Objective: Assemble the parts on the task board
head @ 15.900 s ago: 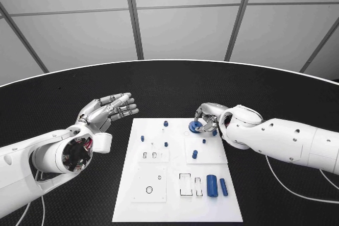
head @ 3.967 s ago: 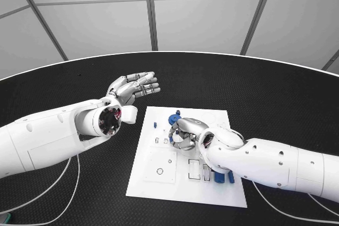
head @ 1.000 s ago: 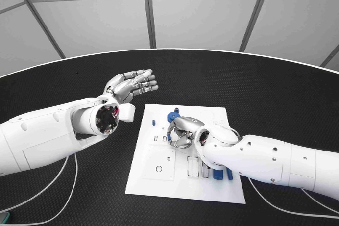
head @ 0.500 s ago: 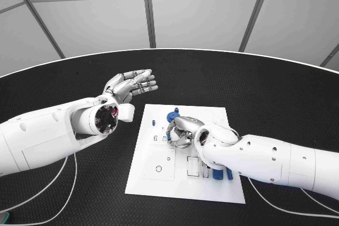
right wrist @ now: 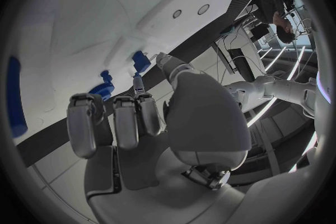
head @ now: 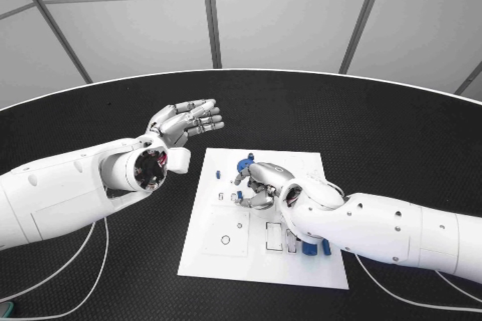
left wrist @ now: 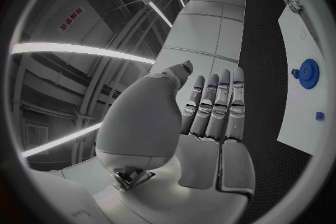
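1. Fingers first: the left hand (head: 184, 122) has its fingers straight and side by side, palm sideways, holding nothing. It floats over the black table (head: 402, 140) just off the task board's far left corner. In the left wrist view (left wrist: 210, 117) you see the same thing, fingers lined up flat with nothing in them.
2. The right hand (head: 263, 184) is down over the middle of the task board (head: 216, 262), fingers curled in toward the plate. Can't honestly tell whether it's pinching anything; the right wrist view (right wrist: 133, 117) shows curled fingers with the thumb reaching toward a small blue peg (right wrist: 140, 61), but contact isn't clear.
3. The board itself is a white rectangular plate with shallow cutouts: an oval hole (head: 226, 239) near its left edge and rectangular slots (head: 274, 236) toward the near right.
4. A blue gear (head: 244, 166), round with a small hub, sits near the board's far edge, just beyond the right hand. The left wrist view catches it too (left wrist: 308, 71).
5. A little blue peg (head: 217, 173) stands upright near the far left corner.
6. Long blue cylinders (head: 309, 248) lie near the board's right edge, partly hidden under the right forearm.
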`<action>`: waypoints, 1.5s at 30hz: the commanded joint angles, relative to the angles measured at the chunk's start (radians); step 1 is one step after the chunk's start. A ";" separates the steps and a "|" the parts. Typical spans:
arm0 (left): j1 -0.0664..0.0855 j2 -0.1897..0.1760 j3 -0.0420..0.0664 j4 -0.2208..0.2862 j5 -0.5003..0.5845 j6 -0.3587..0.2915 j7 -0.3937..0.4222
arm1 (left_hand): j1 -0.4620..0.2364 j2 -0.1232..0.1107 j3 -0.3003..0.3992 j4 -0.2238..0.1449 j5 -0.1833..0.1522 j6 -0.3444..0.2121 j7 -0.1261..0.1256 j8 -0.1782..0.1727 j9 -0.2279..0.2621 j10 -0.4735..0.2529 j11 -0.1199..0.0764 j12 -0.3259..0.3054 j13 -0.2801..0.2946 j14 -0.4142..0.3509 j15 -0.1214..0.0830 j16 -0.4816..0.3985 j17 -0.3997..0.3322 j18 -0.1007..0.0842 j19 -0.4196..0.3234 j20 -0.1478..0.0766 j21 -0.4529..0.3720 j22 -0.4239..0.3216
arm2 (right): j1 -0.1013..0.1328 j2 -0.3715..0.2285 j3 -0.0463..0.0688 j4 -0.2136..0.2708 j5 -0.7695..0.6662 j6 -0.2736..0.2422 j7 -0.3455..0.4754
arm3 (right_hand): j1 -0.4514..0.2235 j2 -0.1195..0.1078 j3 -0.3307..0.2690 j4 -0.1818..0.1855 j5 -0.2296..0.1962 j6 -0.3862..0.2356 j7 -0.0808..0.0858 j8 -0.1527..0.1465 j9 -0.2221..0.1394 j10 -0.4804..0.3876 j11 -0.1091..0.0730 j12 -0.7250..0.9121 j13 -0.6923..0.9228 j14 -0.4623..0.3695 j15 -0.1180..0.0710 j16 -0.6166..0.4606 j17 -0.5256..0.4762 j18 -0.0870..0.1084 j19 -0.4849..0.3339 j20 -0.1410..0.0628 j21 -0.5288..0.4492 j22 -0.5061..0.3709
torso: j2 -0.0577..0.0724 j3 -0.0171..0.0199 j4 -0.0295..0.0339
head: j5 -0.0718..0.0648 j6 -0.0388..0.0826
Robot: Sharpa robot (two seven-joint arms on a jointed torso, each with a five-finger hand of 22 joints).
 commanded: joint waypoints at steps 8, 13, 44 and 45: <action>0.000 0.018 0.000 -0.082 -0.166 0.118 -0.143 | -0.059 -0.011 0.014 0.013 -0.006 0.065 0.010 0.028 0.016 0.118 -0.045 0.030 0.010 0.154 -0.052 0.094 0.059 0.015 0.088 -0.047 0.088 0.036 | 0.040 -0.206 0.002 0.162 0.253 -0.115 0.293 | 0.074 0.038 -0.061 0.045 0.002 0.079 -0.018 0.052 0.007 0.003 -0.010 -0.029 0.157 0.080 -0.010 -0.029 0.165 0.018 0.041 -0.004 -0.083 0.165 | -0.023 0.0015 -0.0168 | 0.011 0.012; 0.000 0.023 0.000 -0.124 -0.290 0.190 -0.241 | -0.083 -0.024 0.015 0.020 -0.008 0.127 -0.065 0.065 0.047 0.322 -0.127 0.115 0.057 0.449 -0.155 0.341 0.208 0.015 0.281 -0.146 0.267 0.123 | 0.062 -0.326 0.002 0.215 0.488 -0.121 0.343 | 0.082 0.026 -0.035 0.061 0.039 0.125 -0.033 0.088 0.009 -0.049 -0.025 -0.093 0.097 0.052 -0.026 -0.079 0.064 0.045 -0.013 -0.020 -0.193 0.075 | -0.035 0.0044 -0.0242 | 0.018 0.013; 0.005 0.214 0.001 -0.216 -1.037 0.369 -0.940 | -0.341 0.006 -0.117 0.134 -0.008 0.046 -0.136 0.335 0.522 0.303 -0.201 1.040 0.953 0.630 -0.217 1.284 1.290 -0.085 0.561 -0.238 1.016 0.990 | 0.083 -0.518 0.001 0.230 0.686 -0.188 0.329 | 0.086 0.007 -0.006 0.074 0.130 0.116 -0.036 0.100 0.001 -0.045 -0.030 -0.098 0.089 0.058 -0.033 -0.085 0.066 0.044 -0.004 -0.029 -0.206 0.067 | -0.060 0.0162 -0.0292 | 0.025 -0.017; 0.005 0.219 0.001 -0.218 -1.043 0.373 -0.948 | -0.340 0.005 -0.118 0.134 -0.007 0.046 -0.136 0.336 0.525 0.304 -0.202 1.043 0.956 0.630 -0.217 1.285 1.291 -0.085 0.561 -0.238 1.017 0.991 | 0.083 -0.517 0.001 0.230 0.686 -0.188 0.328 | 0.086 0.007 -0.006 0.074 0.130 0.116 -0.036 0.100 0.001 -0.045 -0.030 -0.098 0.089 0.058 -0.033 -0.085 0.066 0.044 -0.004 -0.029 -0.206 0.067 | -0.059 0.0161 -0.0301 | 0.025 -0.018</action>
